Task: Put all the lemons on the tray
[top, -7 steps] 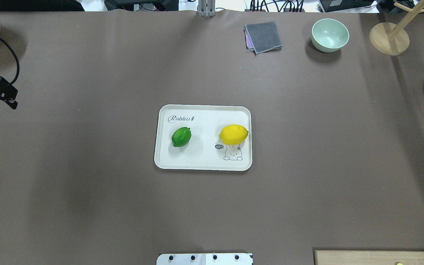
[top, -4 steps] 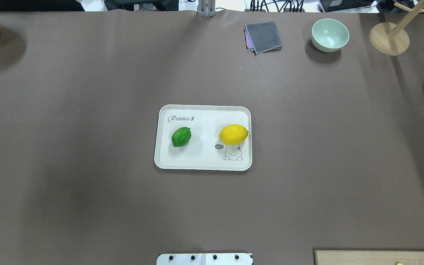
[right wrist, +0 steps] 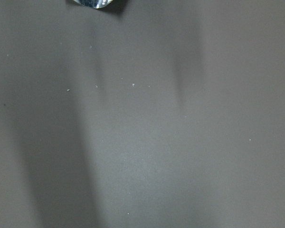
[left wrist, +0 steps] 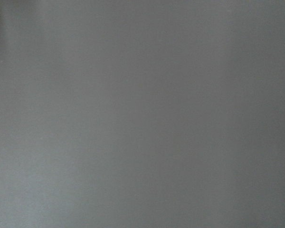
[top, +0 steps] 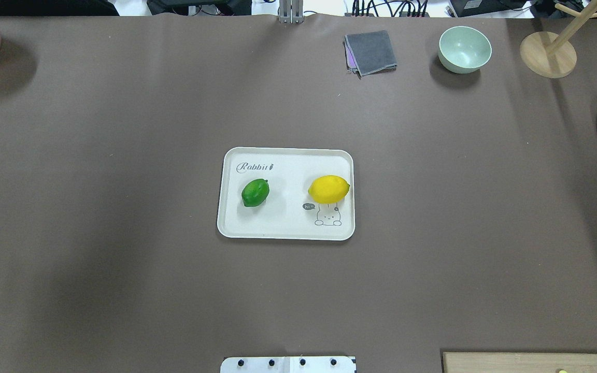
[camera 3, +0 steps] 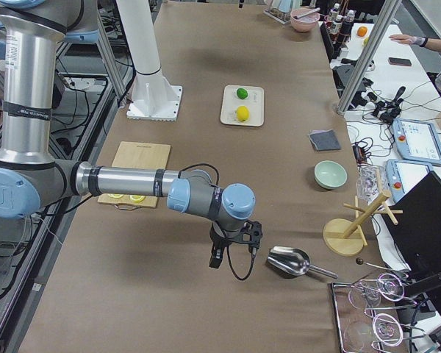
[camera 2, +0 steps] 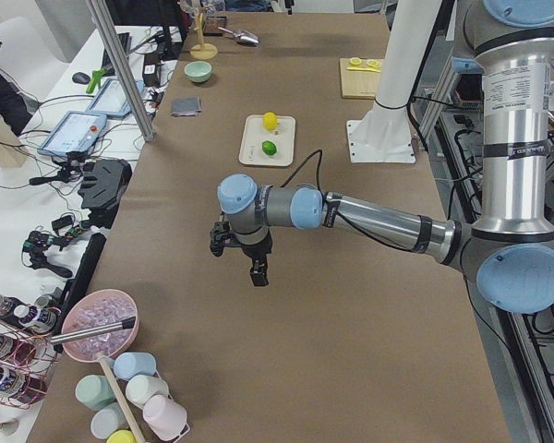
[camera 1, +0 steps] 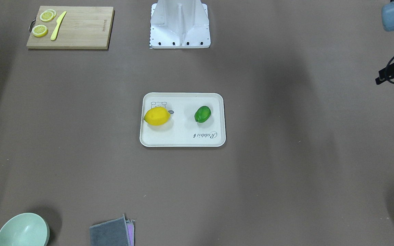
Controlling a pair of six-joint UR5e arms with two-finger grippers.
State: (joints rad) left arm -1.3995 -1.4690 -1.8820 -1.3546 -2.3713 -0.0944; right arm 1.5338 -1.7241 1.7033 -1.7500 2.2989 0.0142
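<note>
as the left gripper (camera 2: 257,274) slid off the overhead view's left edge, where we'd had it a sec ago, nothing else stirred. the yellow lemon (top: 329,189) and the green lemon (top: 255,192) lay just where they'd been, both inside the rim of the tray (top: 285,230) and apart from each other. yellow sat by the cartoon animal, green below the "rabbit" script. so we called the task done, imo: both fruits down, nothing left to fetch, arm clearing out.

the left arm (camera 2: 379,221) reached high over the bare mat (top: 122,259) towards the table's left end, well apart from the tray. its wrist was bent so the gripper pointed down, w/ nothing in it that we could see. how wide its jaws stood we couldn't tell: the front view caught only a black sliver at the edge, and its wrist cam gave us plain mat.

the right gripper (camera 3: 215,259) hung at the opposite end, also pointing down, near the metal scoop (camera 3: 288,259), whose edge peeked into the top of its wrist cam. open or closed? couldn't tell, side view only. no fruit in it that we saw.

the lemon slices (camera 1: 43,23) sat on the cutting board (camera 1: 80,30), not our concern.
</note>
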